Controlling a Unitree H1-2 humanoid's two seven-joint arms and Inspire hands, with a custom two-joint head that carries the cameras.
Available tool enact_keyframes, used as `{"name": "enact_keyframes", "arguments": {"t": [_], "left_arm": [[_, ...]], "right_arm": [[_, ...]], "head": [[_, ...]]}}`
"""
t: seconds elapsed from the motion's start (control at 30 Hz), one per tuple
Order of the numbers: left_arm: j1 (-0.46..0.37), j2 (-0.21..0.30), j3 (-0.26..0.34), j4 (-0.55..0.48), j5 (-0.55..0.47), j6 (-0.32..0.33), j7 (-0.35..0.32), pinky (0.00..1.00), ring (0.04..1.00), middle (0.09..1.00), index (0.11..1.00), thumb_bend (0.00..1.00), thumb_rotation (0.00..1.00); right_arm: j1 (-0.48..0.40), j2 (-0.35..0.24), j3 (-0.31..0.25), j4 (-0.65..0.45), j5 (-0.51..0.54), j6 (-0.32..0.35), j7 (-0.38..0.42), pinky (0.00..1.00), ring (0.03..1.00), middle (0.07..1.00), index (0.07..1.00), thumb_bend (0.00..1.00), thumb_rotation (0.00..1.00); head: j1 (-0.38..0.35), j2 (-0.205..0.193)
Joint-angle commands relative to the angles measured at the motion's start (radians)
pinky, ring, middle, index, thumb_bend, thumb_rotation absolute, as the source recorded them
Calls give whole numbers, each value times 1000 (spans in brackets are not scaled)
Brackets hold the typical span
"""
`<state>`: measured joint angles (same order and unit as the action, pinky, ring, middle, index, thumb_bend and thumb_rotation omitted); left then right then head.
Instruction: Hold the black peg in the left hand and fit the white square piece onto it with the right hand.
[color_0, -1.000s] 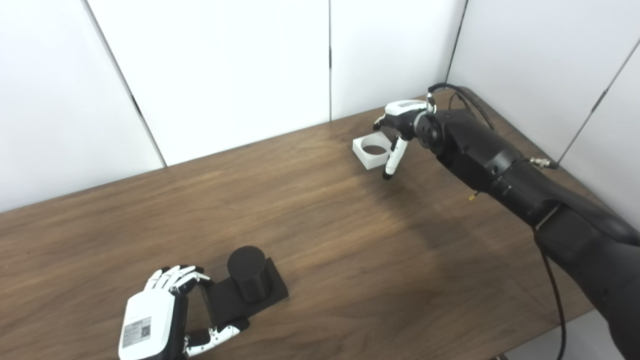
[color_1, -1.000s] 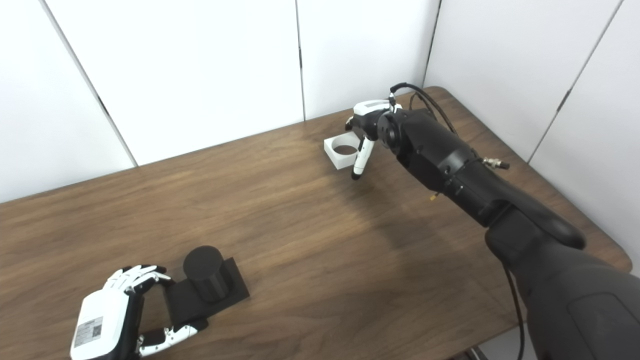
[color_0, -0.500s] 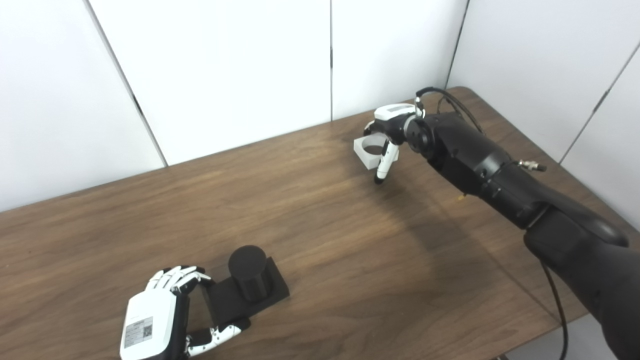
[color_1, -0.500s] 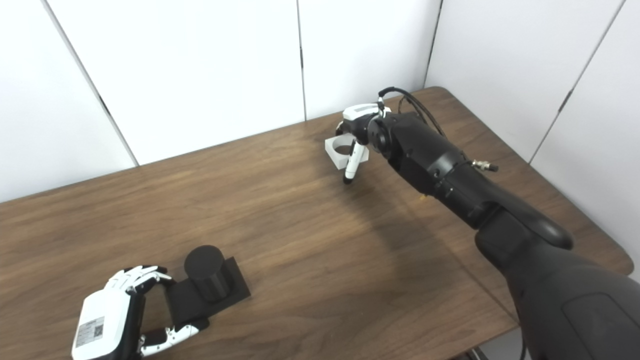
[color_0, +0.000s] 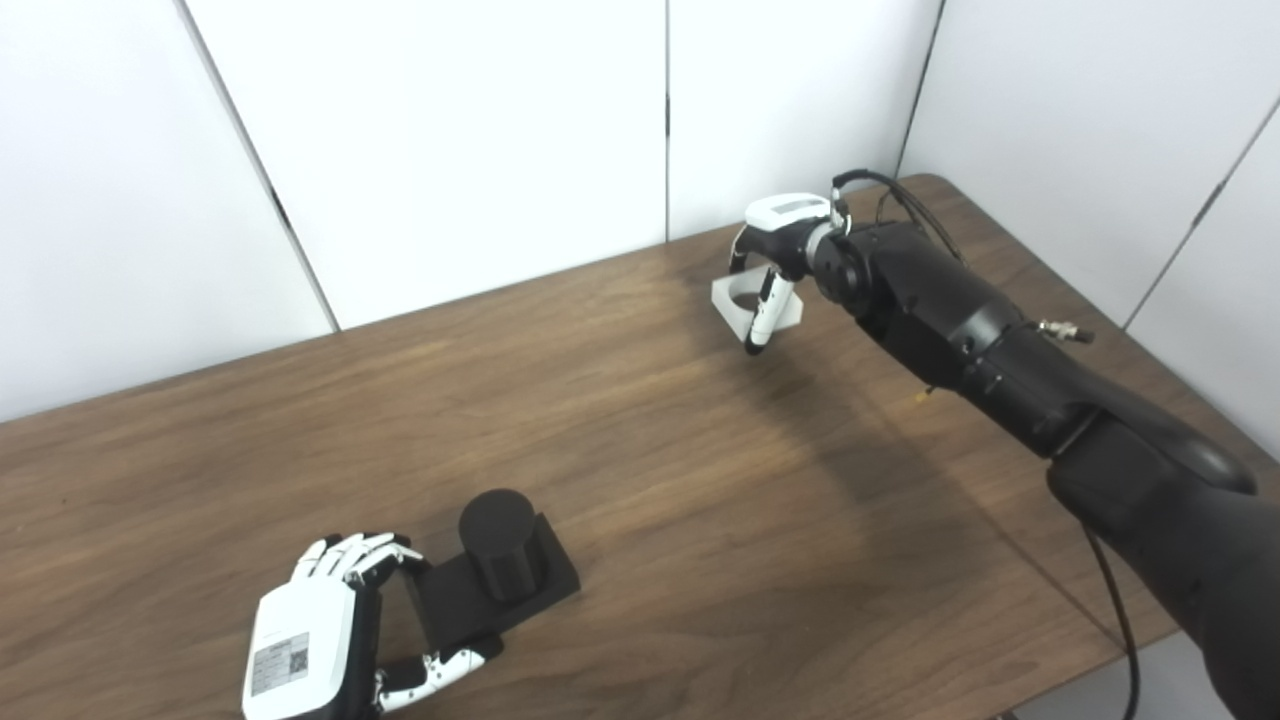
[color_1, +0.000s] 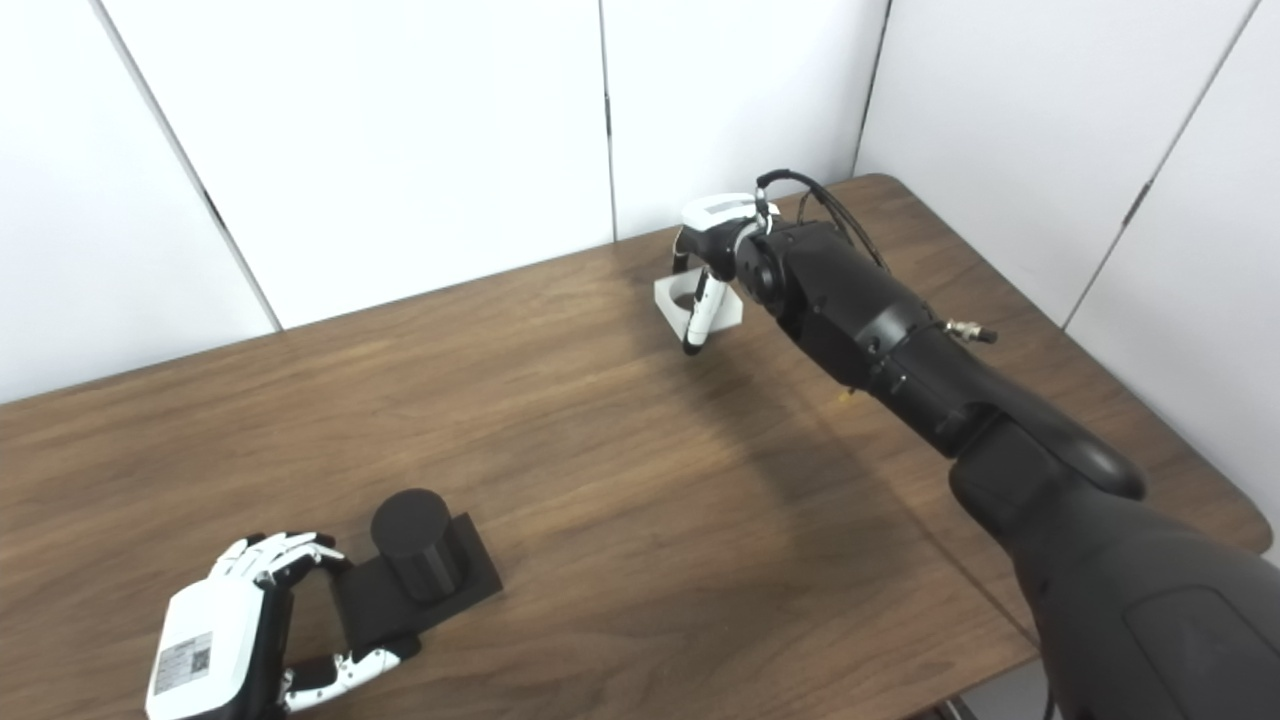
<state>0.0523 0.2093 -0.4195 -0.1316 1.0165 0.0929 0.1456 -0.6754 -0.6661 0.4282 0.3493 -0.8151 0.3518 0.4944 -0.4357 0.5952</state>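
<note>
The black peg (color_0: 495, 542), a short cylinder on a flat square base, rests low at the table's near left. My left hand (color_0: 318, 640) is shut on the base's left edge, fingers over the top and thumb along the front. Far back on the right, the white square piece (color_0: 733, 301) with a round hole sits flat on the wood. My right hand (color_0: 781, 240) is shut on it, the thumb crossing its front face and the fingers hidden behind it.
The brown wooden table (color_0: 700, 500) spans the view, with white wall panels (color_0: 450, 130) close behind it. Its right corner and edge (color_1: 1200, 500) lie under my right arm. A black cable (color_0: 900, 195) loops off the right wrist.
My right hand closed around the white square piece, which stayed about where it was. The left hand and the peg stayed put.
</note>
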Motion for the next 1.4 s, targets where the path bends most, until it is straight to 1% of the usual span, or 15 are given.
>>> {"name": "enact_keyframes", "arguments": {"t": [0.0,0.17,0.3,0.47,0.63,0.77,1.0,1.17,1.37], "left_arm": [[23,21,-19,15,48,18,-52,873,799,740,485,522,47],[25,24,-25,3,47,23,-59,871,795,735,485,522,47],[24,25,-27,-2,46,29,-64,875,798,740,485,522,47],[25,24,-25,-8,42,32,-67,872,799,738,485,522,47],[23,25,-26,-10,50,38,-77,866,799,739,485,521,47],[25,24,-26,-18,52,42,-86,865,799,741,486,521,47],[25,23,-25,-23,50,41,-86,858,794,736,485,521,47],[25,23,-25,-24,49,41,-88,857,794,734,485,521,46],[25,24,-23,-25,46,39,-85,855,790,733,485,521,46]], "right_arm": [[-44,-21,-20,-19,-15,-14,-31,1000,960,902,664,918,265],[-39,-31,-21,-27,-17,-23,-29,1000,957,897,644,909,244],[-36,-34,-26,-33,-15,-15,-21,1000,963,902,644,911,246],[-35,-43,-21,-36,-22,-24,-11,1000,958,904,649,927,292],[-34,-43,-23,-29,-17,-23,-8,1000,961,908,652,957,298],[-34,-45,-17,-34,-26,-6,12,1000,963,915,673,986,306],[-37,-44,-19,-40,-32,8,42,1000,965,925,725,1000,230],[-36,-42,-25,-44,-36,10,47,1000,964,924,731,1000,224],[-43,-41,-19,-39,-49,17,62,1000,971,931,772,1000,236]], "head": [[0,1],[1,7],[0,8],[-1,10],[-1,10],[1,14],[1,17],[1,17],[-2,22]]}}
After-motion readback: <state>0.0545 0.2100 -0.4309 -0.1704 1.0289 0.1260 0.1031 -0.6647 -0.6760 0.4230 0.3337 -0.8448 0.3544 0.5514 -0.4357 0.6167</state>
